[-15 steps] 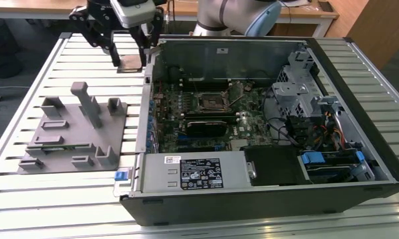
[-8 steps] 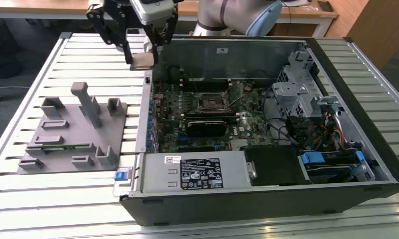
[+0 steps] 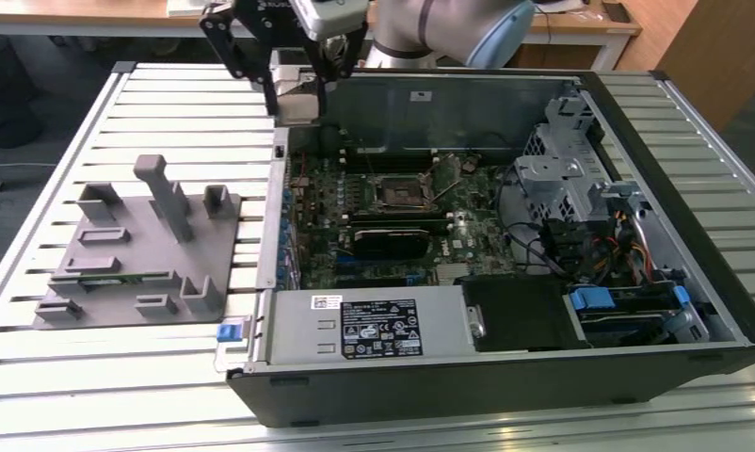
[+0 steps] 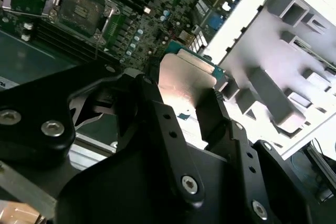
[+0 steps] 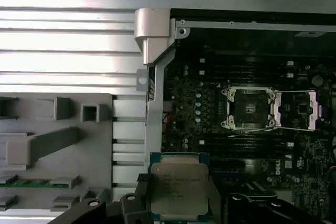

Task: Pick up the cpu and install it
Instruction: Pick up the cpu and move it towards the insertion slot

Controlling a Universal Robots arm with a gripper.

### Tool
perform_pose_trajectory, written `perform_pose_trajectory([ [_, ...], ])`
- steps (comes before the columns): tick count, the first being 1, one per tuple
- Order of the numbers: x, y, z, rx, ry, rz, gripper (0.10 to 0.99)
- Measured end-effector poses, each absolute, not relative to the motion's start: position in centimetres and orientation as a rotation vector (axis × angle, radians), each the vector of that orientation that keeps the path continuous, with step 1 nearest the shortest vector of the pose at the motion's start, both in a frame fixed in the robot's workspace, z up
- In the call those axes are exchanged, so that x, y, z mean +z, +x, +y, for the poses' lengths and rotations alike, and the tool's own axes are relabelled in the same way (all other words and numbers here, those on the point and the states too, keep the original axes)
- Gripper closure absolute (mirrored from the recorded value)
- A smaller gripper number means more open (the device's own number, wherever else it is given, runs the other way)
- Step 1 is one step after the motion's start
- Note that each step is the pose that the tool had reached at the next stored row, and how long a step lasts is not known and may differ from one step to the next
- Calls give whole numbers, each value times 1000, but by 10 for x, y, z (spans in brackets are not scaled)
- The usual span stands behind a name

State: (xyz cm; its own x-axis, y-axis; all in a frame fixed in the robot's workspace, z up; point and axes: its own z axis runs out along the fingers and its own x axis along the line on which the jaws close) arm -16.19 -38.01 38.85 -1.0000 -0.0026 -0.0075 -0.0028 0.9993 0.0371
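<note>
The cpu, a small square chip with a silvery-grey metal top and a green rim, is clamped between the black fingers of my gripper. The second wrist view shows the cpu edge-on in the gripper, held by two opposite sides. In the exterior view the gripper hangs high over the far corner of the open computer case on that view's left. The open black socket on the motherboard lies apart from the chip, also seen as the socket with its bracket swung aside.
A grey plastic tray with upright posts lies on the slatted metal table at the exterior view's left of the case. Inside the case are a drive cage, cables and a power supply. The case wall runs close beside the chip.
</note>
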Motion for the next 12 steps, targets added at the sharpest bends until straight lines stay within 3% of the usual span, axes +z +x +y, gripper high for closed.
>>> perform_pose_trajectory([
  [12, 386, -112, -368, 58, -4, 3134, 553],
])
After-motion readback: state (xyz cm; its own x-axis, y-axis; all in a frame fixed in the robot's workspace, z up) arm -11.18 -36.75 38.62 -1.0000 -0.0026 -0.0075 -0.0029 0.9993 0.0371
